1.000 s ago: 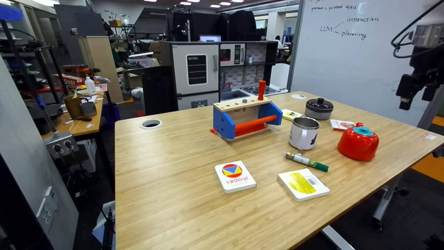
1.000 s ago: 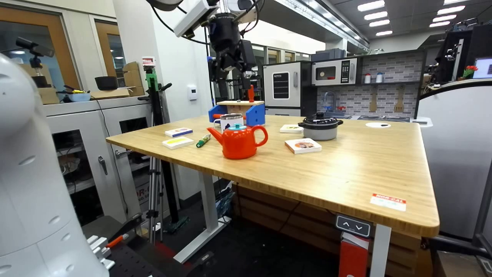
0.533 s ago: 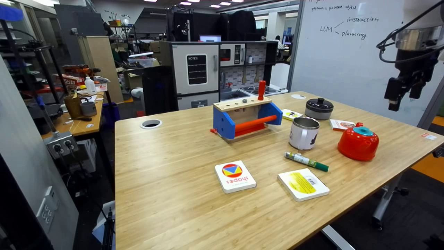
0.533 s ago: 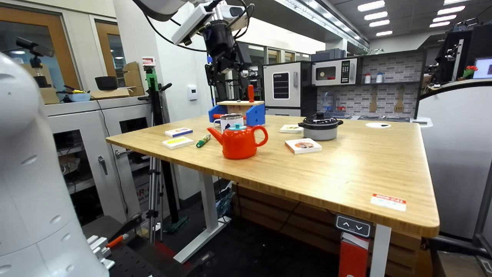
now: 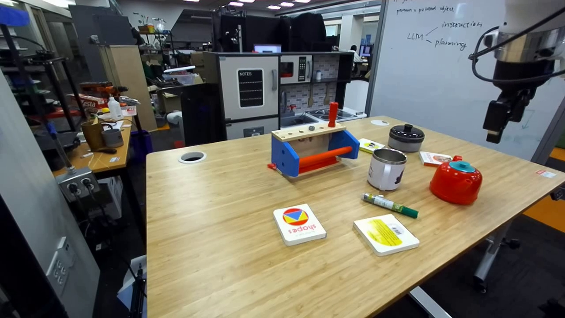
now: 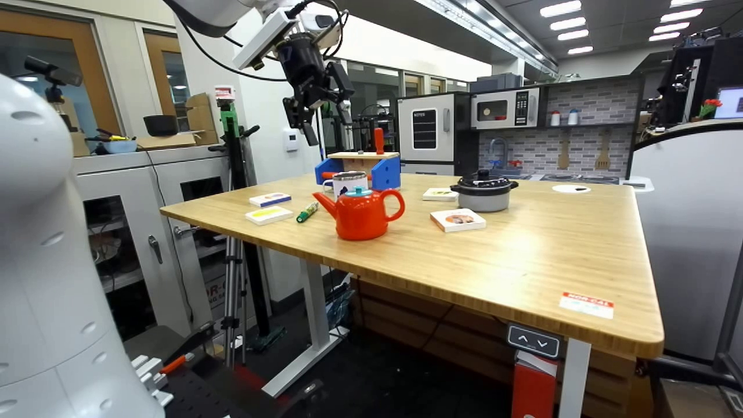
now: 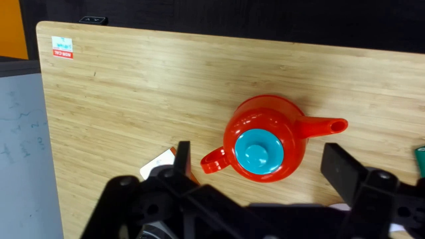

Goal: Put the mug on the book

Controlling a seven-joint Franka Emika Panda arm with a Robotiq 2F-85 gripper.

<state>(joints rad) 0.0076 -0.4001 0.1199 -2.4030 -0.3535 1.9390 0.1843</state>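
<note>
The mug [image 5: 386, 169] is white outside with a silver metal rim and inside. It stands upright on the table, its side handle facing that camera. In an exterior view it [image 6: 348, 182] is partly hidden behind the red teapot. The white book with the round red, yellow and blue picture [image 5: 299, 224] lies flat on the table, apart from the mug, and also shows at the table's far left [image 6: 270, 200]. My gripper [image 7: 259, 162] is open and empty, high above the table. In the wrist view the red teapot shows between its fingers; the mug is mostly hidden and the book out of view.
The red teapot [image 5: 456, 182] stands beside the mug. A green marker [image 5: 390, 206] and a yellow-pictured white book [image 5: 386, 235] lie near. A blue and red toy bench [image 5: 314, 150] stands behind the mug. A lidded pot [image 5: 406, 138] and two other books [image 6: 457, 220] are farther off.
My gripper has moved left in both exterior views and has tilted. It stays open. The mug, the books and the other things on the table have not moved.
</note>
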